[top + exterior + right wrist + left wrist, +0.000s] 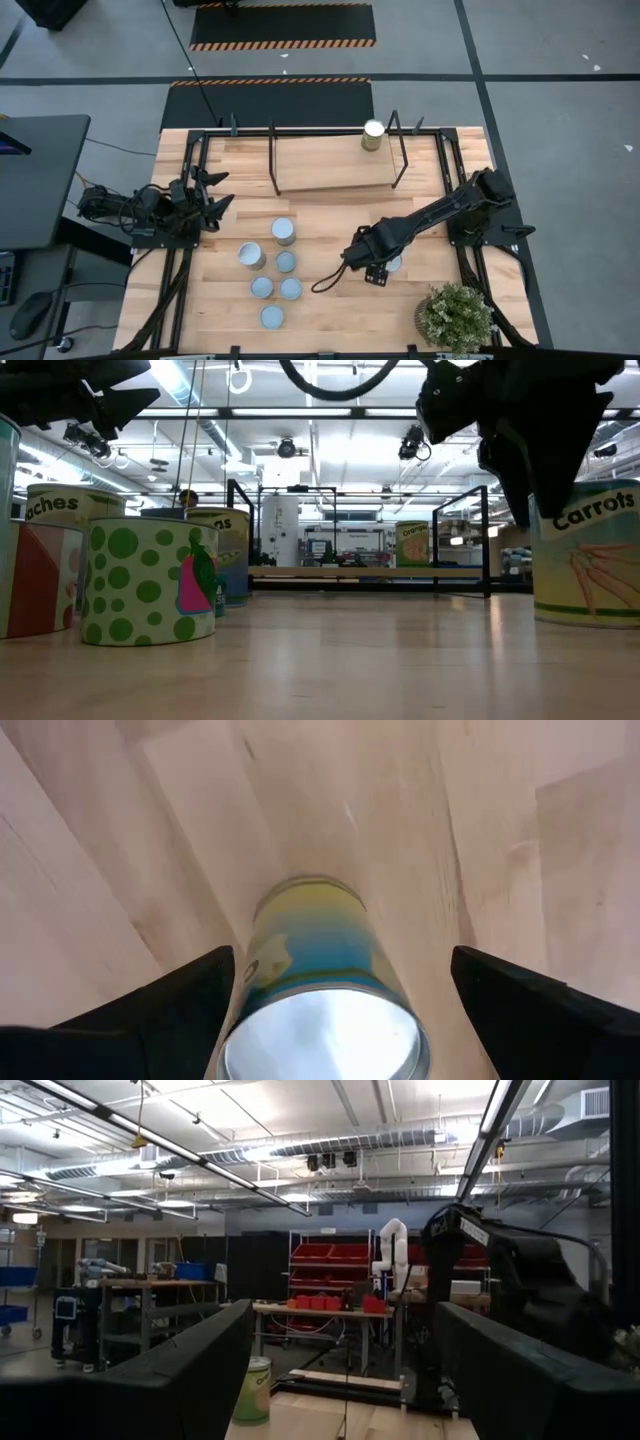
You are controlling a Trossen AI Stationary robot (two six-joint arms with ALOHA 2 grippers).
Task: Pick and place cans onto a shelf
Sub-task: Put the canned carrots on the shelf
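While the left gripper [215, 195] waits open at the table's left edge, the right gripper [378, 268] hangs open over a can [318, 990] near the potted plant [456, 315], fingers either side, apparently not touching. Six more cans [272, 268] stand clustered on the pale wooden tabletop [330, 225]; one can [373, 134] sits on the shelf [330, 165]. Beyond lie grey floor, hazard-striped mats [282, 26] and red storage bins [340, 1255].

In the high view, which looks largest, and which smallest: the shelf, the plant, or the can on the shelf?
1. shelf, clearly the largest.
2. plant.
3. can on the shelf, the smallest.
The camera looks straight down, so nearness changes little here.
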